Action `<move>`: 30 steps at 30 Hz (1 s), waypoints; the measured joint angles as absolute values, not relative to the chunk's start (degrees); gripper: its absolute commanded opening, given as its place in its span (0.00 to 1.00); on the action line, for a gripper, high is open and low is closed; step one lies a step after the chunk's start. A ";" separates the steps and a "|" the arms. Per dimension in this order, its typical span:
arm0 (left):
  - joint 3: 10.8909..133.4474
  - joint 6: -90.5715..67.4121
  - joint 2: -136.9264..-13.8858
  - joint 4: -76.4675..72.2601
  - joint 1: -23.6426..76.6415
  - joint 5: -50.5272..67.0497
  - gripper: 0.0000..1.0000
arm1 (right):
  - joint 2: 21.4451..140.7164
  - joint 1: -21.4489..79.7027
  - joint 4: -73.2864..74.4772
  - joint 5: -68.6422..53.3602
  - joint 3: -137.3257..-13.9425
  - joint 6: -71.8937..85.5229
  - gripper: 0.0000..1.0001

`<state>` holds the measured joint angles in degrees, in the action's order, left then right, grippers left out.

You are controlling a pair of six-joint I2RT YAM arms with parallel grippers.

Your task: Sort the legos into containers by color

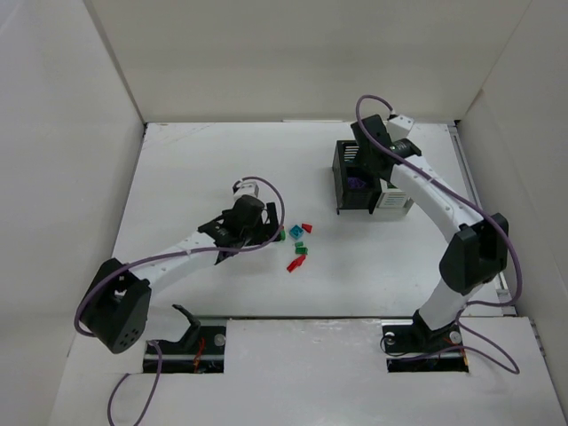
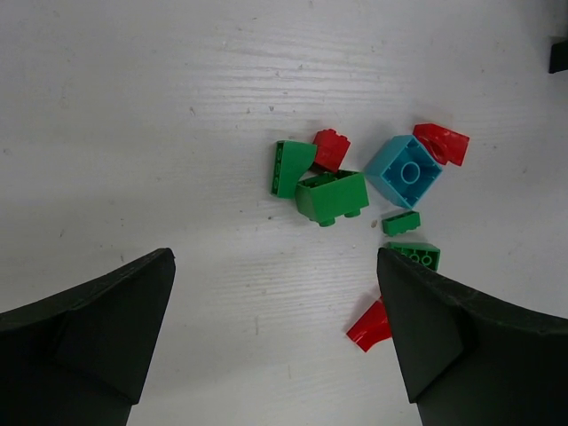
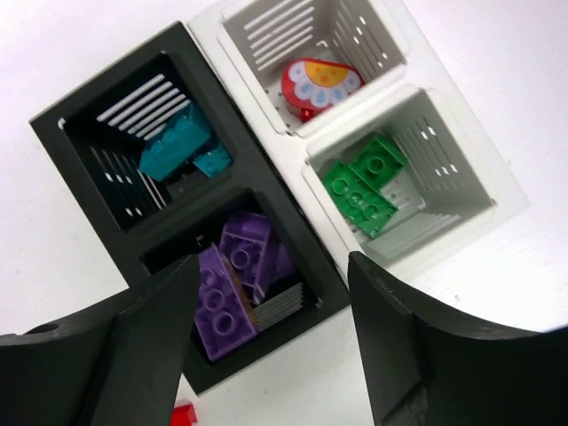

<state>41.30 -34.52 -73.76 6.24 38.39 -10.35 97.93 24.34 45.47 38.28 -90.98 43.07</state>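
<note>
- Left arm (image 1: 177, 257): stretched low toward the centre of the tabletop (image 1: 195, 169); left end effector (image 2: 273, 266) spread wide, empty, above loose legos (image 2: 330, 197) in green, red and teal.
- Right arm (image 1: 435, 195): reaching toward the far edge; right end effector (image 3: 273, 266) spread, empty, over the black container (image 3: 53, 133) holding purple and teal bricks.
- White container (image 3: 497, 204): joined alongside, holding green and red pieces.

Black container (image 3: 106, 86) holds purple bricks (image 3: 235, 275) and teal bricks (image 3: 177, 146); white container (image 3: 444, 155) holds green bricks (image 3: 364, 182).

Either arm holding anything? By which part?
Nothing held. Both sets of jaws stand open and empty: left gripper above the loose legos, right gripper over the black bin.
</note>
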 measured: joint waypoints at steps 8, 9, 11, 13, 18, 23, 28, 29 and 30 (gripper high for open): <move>43.05 -32.08 -83.46 4.03 38.39 -8.69 0.82 | 85.27 24.34 45.28 36.14 -81.65 42.37 0.76; 43.31 -31.59 -84.49 3.57 38.39 -8.23 0.81 | 84.03 24.32 45.15 36.01 -80.71 42.33 0.76; 43.48 -30.92 -85.78 2.46 38.39 -7.44 0.81 | 82.32 24.29 45.04 35.77 -79.13 42.24 0.78; 43.68 -30.39 -86.43 1.83 38.39 -6.90 0.79 | 81.36 24.27 44.88 35.53 -77.71 42.22 0.78; 44.93 -28.80 -88.12 0.69 38.39 -6.42 0.70 | 81.12 23.90 44.97 34.87 -75.53 42.19 0.78; 46.59 -26.57 -90.61 -0.21 38.39 -6.48 0.67 | 81.12 23.62 44.93 34.28 -74.98 42.22 0.78; 48.16 -24.88 -92.66 -0.58 38.39 -6.63 0.60 | 81.12 23.62 44.88 34.00 -74.81 42.22 0.78; 48.34 -24.71 -92.92 -0.60 38.39 -6.72 0.58 | 81.12 23.62 44.88 33.98 -74.72 42.24 0.78; 48.51 -24.49 -93.12 -0.62 38.39 -6.76 0.56 | 81.12 23.62 44.80 34.00 -74.50 42.24 0.78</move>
